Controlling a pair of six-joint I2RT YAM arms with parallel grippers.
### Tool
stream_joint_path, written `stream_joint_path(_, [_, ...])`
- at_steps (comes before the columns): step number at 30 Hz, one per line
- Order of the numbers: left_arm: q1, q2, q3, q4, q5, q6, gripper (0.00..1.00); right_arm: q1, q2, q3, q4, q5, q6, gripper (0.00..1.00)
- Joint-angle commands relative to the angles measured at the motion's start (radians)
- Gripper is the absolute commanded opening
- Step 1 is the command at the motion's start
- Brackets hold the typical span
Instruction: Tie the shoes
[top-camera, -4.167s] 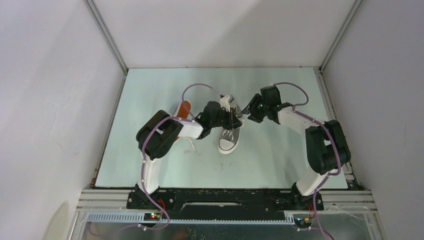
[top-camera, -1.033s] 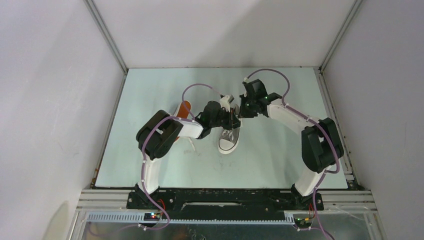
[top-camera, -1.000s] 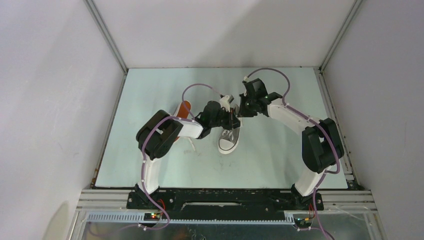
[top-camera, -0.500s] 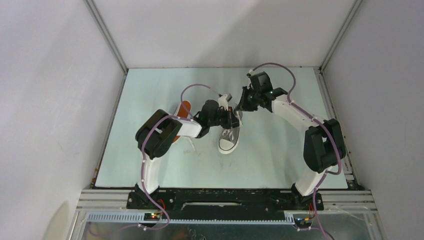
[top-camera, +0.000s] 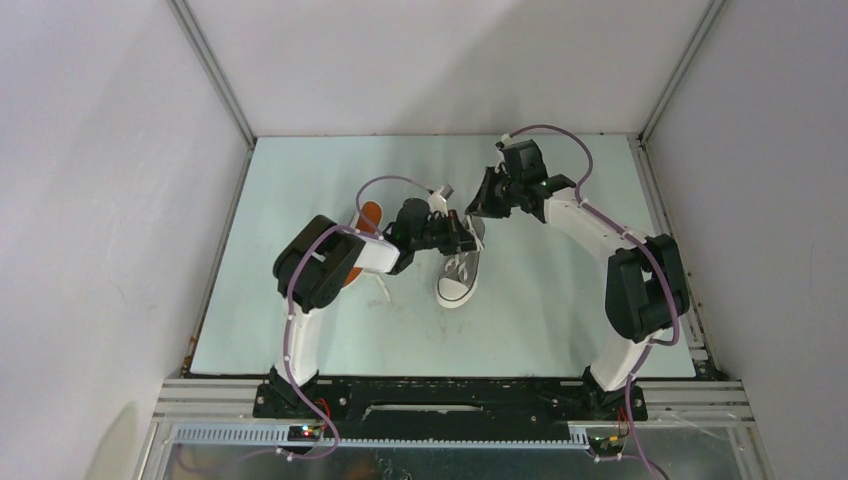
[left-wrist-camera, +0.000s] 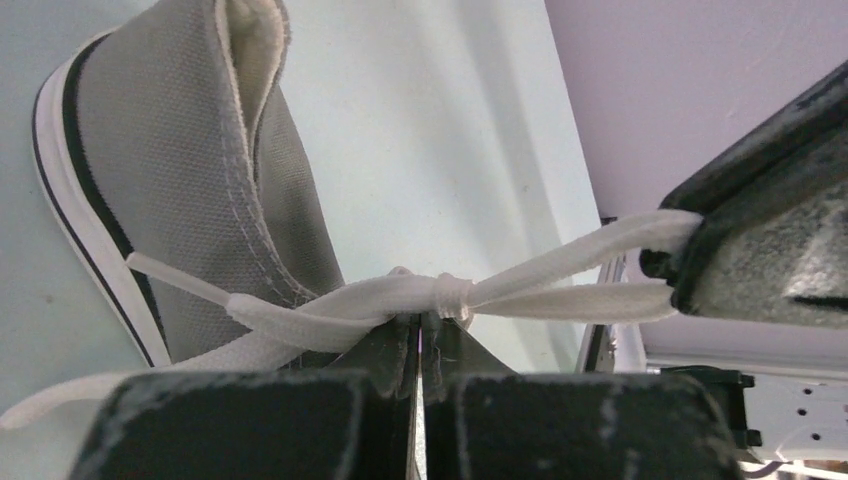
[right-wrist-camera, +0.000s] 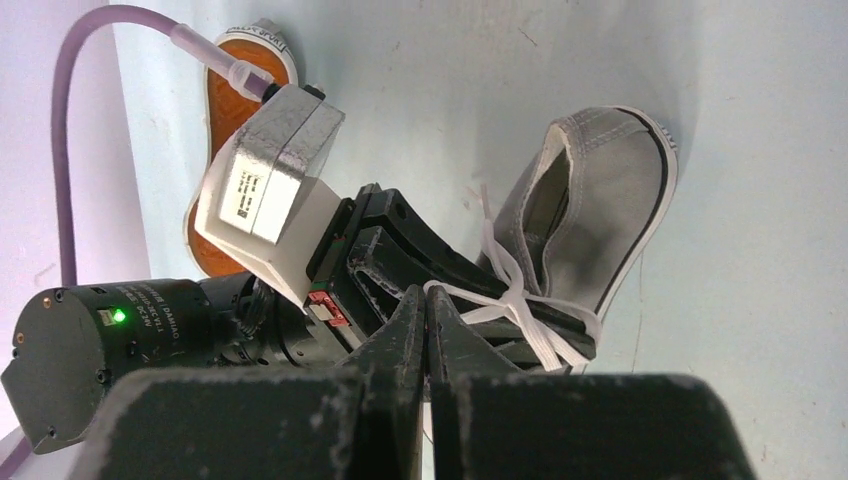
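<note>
You have just pulled your two arms a little further apart. A second ago the right fingers (top-camera: 478, 205) were close over the shoe. Now they are further back and a bit to the left. The left fingers (top-camera: 458, 222) have hardly moved.

The small grey canvas sneaker (top-camera: 458, 278) with the white rubber toe cap has not moved. It stands on the pale green counter (top-camera: 560, 300) near the middle, with its toe pointing at you. The other sneaker (top-camera: 370, 214) lies just to its left, with its flat orange sole showing.

Both sets of fingers are clenched on the white lace (left-wrist-camera: 330, 310). In the left wrist view, the right fingers (left-wrist-camera: 760, 250) pinch a doubled bit of lace, which looks like one loop. The left fingers (left-wrist-camera: 395, 350) are squeezed shut right under the knot (left-wrist-camera: 447, 292). I cannot tell just which bit of lace they grip. The lace runs tight between the two sets of fingers, and the knot is small and bunched up.

So I think the pull has snugged the knot down, and this shoe looks nearly tied. One thin lace end sticks out loose by the heel. I cannot see the laces of the other sneaker, so I cannot say if it is tied.
</note>
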Motion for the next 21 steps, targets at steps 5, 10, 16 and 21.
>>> stream_joint_path(5, [0.017,0.046,-0.008,0.061,0.065,-0.128,0.0,-0.002,0.033,0.039,0.115,-0.046,0.029,0.0])
stream_joint_path(10, [0.025,0.061,-0.008,0.094,0.069,-0.169,0.0,-0.004,0.047,0.039,0.11,-0.044,0.004,0.06])
stream_joint_path(16, [0.043,0.079,-0.014,0.127,0.078,-0.206,0.0,-0.014,0.036,0.039,0.068,-0.035,-0.048,0.23])
stream_joint_path(21, [0.048,0.081,-0.014,0.114,0.077,-0.204,0.0,-0.03,-0.01,0.009,0.052,-0.034,-0.101,0.44])
